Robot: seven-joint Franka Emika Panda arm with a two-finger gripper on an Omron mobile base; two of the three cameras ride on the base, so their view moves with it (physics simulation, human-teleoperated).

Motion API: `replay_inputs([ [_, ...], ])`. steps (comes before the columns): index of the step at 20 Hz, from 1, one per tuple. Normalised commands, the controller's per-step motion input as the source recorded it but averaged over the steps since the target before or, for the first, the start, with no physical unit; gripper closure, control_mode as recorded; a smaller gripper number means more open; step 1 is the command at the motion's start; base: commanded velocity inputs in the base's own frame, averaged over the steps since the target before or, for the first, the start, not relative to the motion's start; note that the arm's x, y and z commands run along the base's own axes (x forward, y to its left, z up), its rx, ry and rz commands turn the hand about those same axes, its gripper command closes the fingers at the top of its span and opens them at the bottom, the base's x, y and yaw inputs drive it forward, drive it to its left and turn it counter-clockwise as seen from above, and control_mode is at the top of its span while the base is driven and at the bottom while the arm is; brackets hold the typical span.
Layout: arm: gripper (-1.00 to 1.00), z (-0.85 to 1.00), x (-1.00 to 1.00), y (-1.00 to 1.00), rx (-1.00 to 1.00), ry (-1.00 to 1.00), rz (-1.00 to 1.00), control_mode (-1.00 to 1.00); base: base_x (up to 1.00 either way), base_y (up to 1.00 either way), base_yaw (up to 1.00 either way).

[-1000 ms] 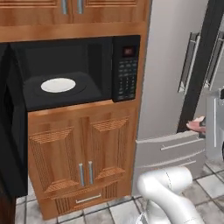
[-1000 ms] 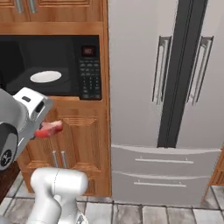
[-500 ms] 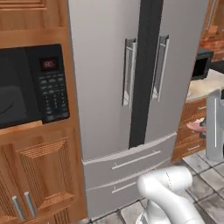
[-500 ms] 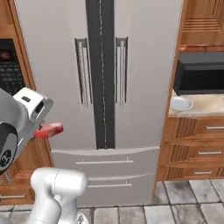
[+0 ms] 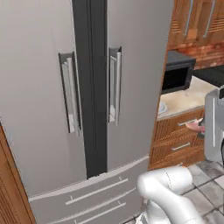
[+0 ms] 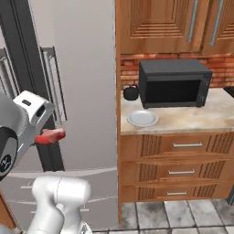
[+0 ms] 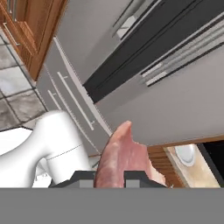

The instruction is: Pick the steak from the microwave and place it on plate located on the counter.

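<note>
Steak (image 7: 120,162) between jaws, no legible writing

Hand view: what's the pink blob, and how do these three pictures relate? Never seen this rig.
It is one simulated kitchen seen by three cameras at the same moment. Two ride on the robot's driving base, behind the white arm to its left and right; the third sits on the hand and looks along the gripper.

The pink blob is the steak, clamped between the two dark fingertips. In the right base view it sticks out of the gripper in front of the fridge.

On the counter lie the round pale plate, a black microwave and a dark kettle. The steak is probably headed for that plate.
</note>
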Motion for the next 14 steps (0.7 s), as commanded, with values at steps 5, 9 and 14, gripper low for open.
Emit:
replay_inputs([
  [5, 1.0, 0.0, 0.0, 0.0, 0.0, 0.0, 0.0, 1.0, 0.03, -1.0, 0.16],
  [9, 1.0, 0.0, 0.0, 0.0, 0.0, 0.0, 0.0, 1.0, 0.0, -1.0, 0.26],
  [14, 1.0, 0.0, 0.0, 0.0, 0.0, 0.0, 0.0, 1.0, 0.03, -1.0, 0.34],
])
